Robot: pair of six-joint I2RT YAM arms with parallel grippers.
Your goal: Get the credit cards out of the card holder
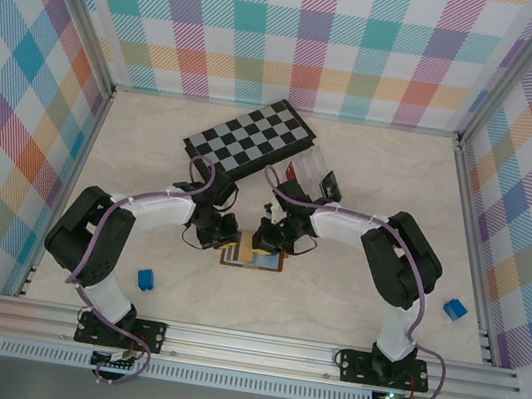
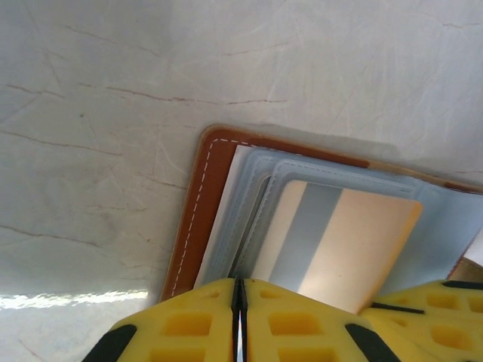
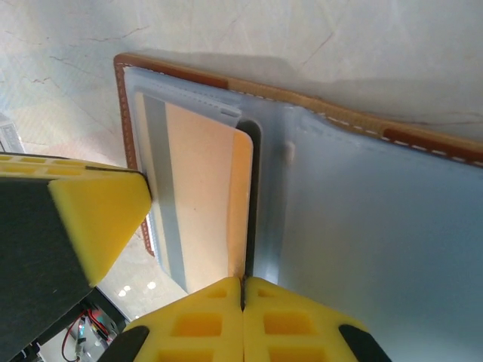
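Observation:
The brown leather card holder (image 1: pixel 253 257) lies open on the table between both arms, its pale blue-grey lining up. A cream credit card with a grey stripe (image 2: pixel 339 241) sticks partway out of a pocket. My left gripper (image 2: pixel 239 302) is slightly open at the edge of the holder's pocket layers (image 2: pixel 253 219). My right gripper (image 3: pixel 243 285) is shut on the long edge of the card (image 3: pixel 204 196), which bows slightly beside the holder's fold (image 3: pixel 362 226). Over the holder, the left gripper (image 1: pixel 221 236) and the right gripper (image 1: pixel 271 241) sit close together.
A folded chessboard (image 1: pixel 250 138) lies behind the arms, with a clear plastic compartment box (image 1: pixel 316 175) to its right. A small blue block (image 1: pixel 145 280) sits near the left base and another (image 1: pixel 454 309) at the right edge. Checked walls enclose the table.

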